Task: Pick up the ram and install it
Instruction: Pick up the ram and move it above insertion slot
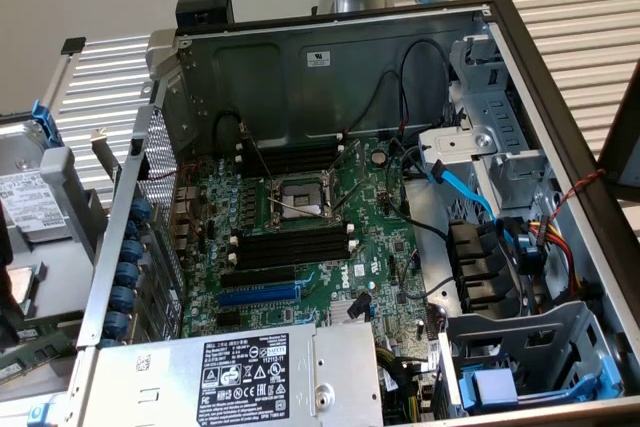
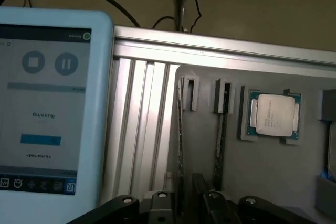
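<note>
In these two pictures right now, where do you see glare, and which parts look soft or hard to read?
Exterior view: even light; mild shine on the power supply, and the motherboard reads clearly. Wrist view: the tablet screen glows pale and washed out with faint text, the aluminium rails shine, and the processor looks slightly soft.

The tablet screen (image 2: pixel 44 103), seen upside down, reads "Running" beneath stop and pause signs. The power supply's black label (image 1: pixel 245 379) carries certification marks and print too small to read.
</note>
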Available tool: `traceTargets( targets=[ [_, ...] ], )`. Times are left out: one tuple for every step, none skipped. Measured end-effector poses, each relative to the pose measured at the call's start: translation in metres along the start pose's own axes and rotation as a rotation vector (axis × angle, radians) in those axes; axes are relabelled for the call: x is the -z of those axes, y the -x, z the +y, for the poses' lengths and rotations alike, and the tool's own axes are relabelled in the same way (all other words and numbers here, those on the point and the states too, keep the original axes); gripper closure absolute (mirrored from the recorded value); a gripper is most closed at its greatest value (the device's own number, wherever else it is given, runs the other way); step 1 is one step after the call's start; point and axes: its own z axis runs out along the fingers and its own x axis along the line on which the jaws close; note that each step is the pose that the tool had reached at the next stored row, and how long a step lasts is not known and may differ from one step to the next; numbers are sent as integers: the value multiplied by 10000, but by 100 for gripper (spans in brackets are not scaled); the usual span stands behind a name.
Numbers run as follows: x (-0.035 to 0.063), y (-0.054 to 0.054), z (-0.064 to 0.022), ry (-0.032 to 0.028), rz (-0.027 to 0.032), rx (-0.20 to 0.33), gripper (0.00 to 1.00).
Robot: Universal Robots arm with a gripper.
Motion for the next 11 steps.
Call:
traceTargets(
  targets=[
    [-1,0,0,-1,0,0,71],
    [0,0,0,-1,0,0,71],
    [0,0,0,0,0,1,71],
    [-2,0,0,0,0,0,71],
    [-11,0,0,1,0,0,71],
    [-28,0,-1,-3,1,1,71],
    [-45,1,-2,-2,2,0,71],
    [-66,1,-3,-11,-4,1,71],
    [-82,2,-3,-9,-9,0,71],
    [-103,3,-4,-13,-15,0,71],
    [-121,3,-5,-15,-17,0,71]
  ],
)
